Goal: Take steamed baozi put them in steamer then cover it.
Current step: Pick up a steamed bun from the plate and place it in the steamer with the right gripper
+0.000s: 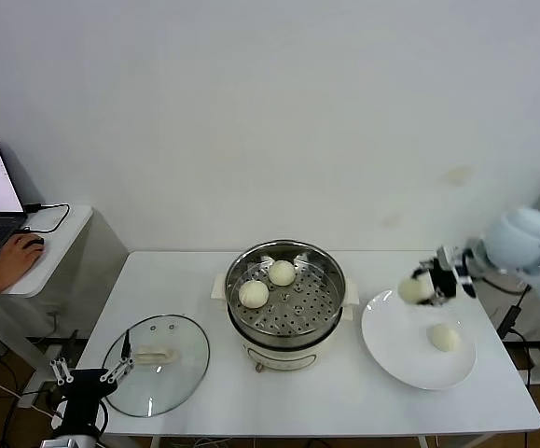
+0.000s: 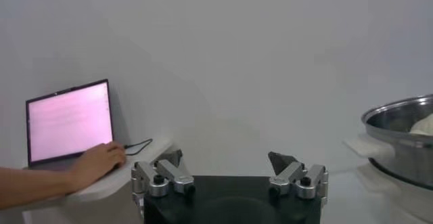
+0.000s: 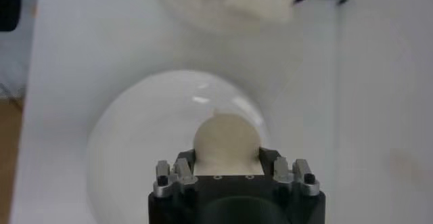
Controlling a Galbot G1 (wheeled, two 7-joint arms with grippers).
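Baozi: two of them already lie on the perforated tray of the steamer, one waits on the white plate, and one is in our right gripper. We keep this gripper clamped on that bun from both sides and hold it above the plate's left edge, clear of the surface, so that it can travel toward the pot without dragging. In the right wrist view the bun sits between the jaws over the plate. The lid rests flat on the table left of the steamer, so the pot is open for loading. Our left gripper waits low near the lid with its jaws apart and empty, probably ready for the covering step later.
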